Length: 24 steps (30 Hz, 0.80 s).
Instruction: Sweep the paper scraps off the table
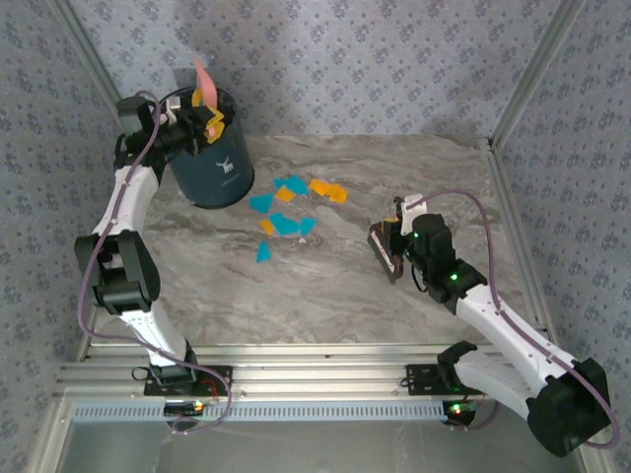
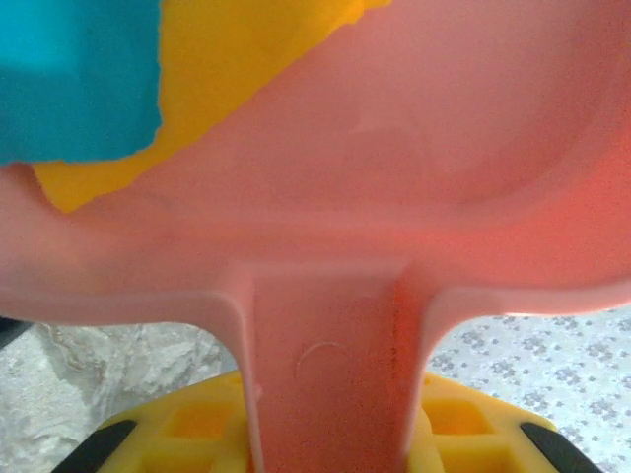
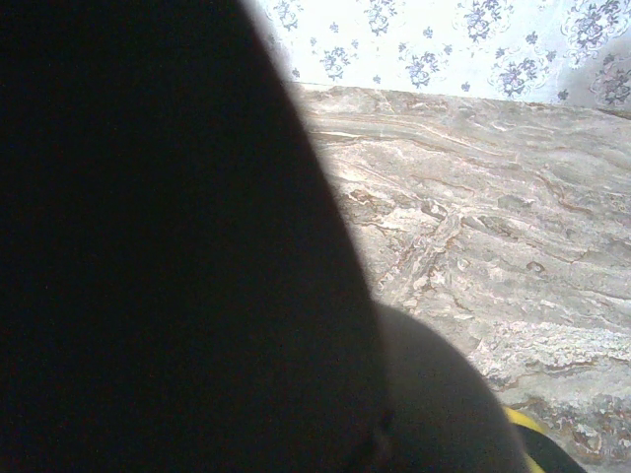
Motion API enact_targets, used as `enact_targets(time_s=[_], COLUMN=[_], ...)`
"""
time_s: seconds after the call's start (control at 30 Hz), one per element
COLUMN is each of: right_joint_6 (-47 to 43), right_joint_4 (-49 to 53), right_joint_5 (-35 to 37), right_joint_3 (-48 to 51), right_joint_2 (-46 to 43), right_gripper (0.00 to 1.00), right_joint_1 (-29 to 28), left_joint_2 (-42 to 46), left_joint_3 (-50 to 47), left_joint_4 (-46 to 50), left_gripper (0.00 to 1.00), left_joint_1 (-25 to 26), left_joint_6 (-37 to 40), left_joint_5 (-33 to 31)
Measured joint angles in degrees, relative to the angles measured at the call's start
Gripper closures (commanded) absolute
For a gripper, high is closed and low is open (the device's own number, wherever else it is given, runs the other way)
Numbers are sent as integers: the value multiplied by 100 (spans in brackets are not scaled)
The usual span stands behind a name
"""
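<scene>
Orange and teal paper scraps [image 1: 286, 212] lie scattered in the middle of the marble table [image 1: 325, 286]. My left gripper [image 1: 209, 120] is raised at the back left, shut on the handle of a pink dustpan [image 1: 203, 79] tilted over a dark bin [image 1: 209, 168]. In the left wrist view the handle runs between the yellow fingers of that gripper [image 2: 330, 434], and a teal scrap [image 2: 79, 79] and an orange scrap [image 2: 217, 69] lie in the dustpan [image 2: 414, 148]. My right gripper [image 1: 402, 235] is raised at the right, shut on a dark brush [image 1: 385, 252]. The brush [image 3: 148, 246] blocks much of the right wrist view.
The bin stands at the back left, close to the scraps. Aluminium rails [image 1: 296, 379] edge the table's near side, and patterned walls [image 1: 394, 59] close in the back and sides. Bare marble [image 3: 493, 197] lies to the right of the brush.
</scene>
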<state>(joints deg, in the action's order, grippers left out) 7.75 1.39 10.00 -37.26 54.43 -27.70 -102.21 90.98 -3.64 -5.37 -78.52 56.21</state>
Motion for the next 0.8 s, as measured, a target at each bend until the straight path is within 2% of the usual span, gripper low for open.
enact_targets(time_s=[0.8], right_joint_6=[2], right_joint_4=[0], right_joint_5=[-20], right_joint_3=[0], right_joint_2=[0], right_gripper=[100], right_joint_1=[-2], left_joint_2=[61], left_joint_3=[-942], left_joint_4=[-2529], left_gripper=[100], left_joint_1=[0], left_joint_6=[-2511], left_joint_5=[-249])
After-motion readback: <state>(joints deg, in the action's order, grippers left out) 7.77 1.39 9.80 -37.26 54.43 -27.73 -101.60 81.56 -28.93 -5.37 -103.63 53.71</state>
